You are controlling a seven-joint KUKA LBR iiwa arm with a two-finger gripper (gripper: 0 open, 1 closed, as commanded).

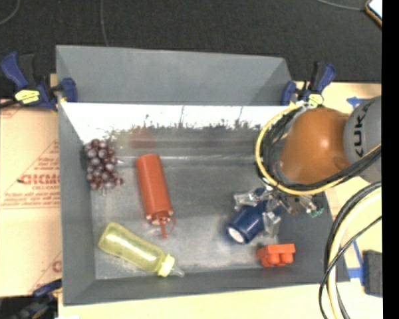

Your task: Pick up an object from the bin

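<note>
We see a grey metal bin (199,208) with sloped walls and five things on its floor, all apart from each other. Bunch of dark purple plastic grapes (102,165) at far left, toward the back. Red cylindrical squeeze bottle (153,186) just right of it, lying flat, nozzle toward the front. Pale yellow translucent bottle (133,248) on its side, front left. Dark blue cup (245,224) on its side, right of centre. Orange-red toy brick (277,254) front right, near the cup.
</note>
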